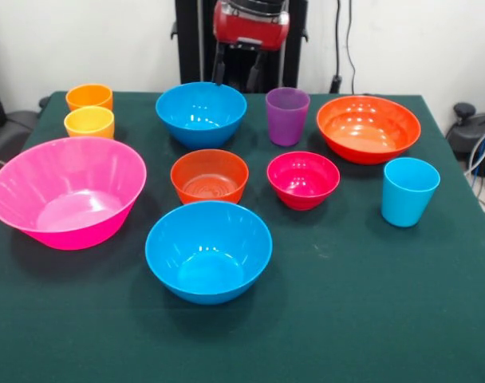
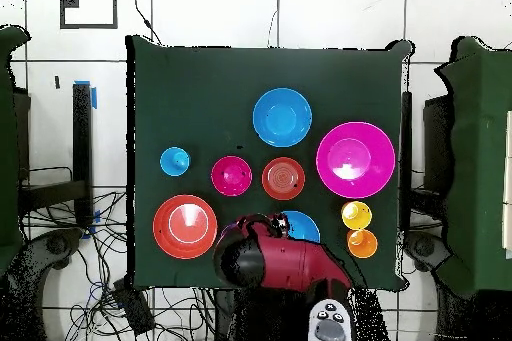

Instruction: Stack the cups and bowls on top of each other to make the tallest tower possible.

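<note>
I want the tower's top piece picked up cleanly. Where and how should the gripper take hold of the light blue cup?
Probably by the rim, from straight above. The light blue cup stands upright, mouth open, alone near the table's edge, so one finger could go inside the wall and one outside. Its smooth sides taper downward, so a side pinch might slip. The small magenta-red bowl sits well clear of it.

Dark green cloth over a square table (image 1: 370, 319). White wall (image 1: 402, 40) behind, with black cables (image 1: 337, 40) hanging down at right. White tiled floor (image 2: 200, 12) all round from overhead, tangled cables (image 2: 110, 277) near the left corner, blue tape (image 2: 93, 94) at left.
</note>
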Controlling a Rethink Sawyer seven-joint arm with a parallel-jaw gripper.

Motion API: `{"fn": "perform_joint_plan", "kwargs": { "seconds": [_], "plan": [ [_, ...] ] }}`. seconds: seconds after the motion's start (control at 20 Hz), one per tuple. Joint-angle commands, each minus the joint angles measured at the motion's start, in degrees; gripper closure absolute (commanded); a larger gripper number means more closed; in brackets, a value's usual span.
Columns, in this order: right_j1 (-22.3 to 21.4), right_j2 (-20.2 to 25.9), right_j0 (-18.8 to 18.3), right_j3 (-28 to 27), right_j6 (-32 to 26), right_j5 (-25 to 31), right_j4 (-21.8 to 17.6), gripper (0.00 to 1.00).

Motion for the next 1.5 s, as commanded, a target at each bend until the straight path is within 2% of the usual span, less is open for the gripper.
{"fn": "perform_joint_plan", "kwargs": {
  "seconds": [0.05, 0.3, 0.5, 0.75, 1.1, 1.2, 1.5],
  "plan": [
    [6.67, 1.19, -1.09, 5.7, 10.54, -8.69, -3.29, 0.0],
    [6.39, 2.02, -0.73, 7.26, 9.92, -9.76, -2.37, 0.0],
    [2.95, 2.01, 0.79, 10.16, 10.16, -7.55, -1.17, 0.0],
    [-0.94, -1.17, 4.14, 15.46, 13.0, -6.67, 1.1, 0.0],
    [-5.62, -5.83, 9.23, 17.21, 12.77, -0.48, 2.71, 0.0],
    [-4.73, -5.43, 9.26, 17.07, 13.21, -1.2, 2.84, 0.0],
    [2.5, -3.77, 8.2, 16.72, 16.46, -10.36, 2.57, 0.0]
  ]
}}
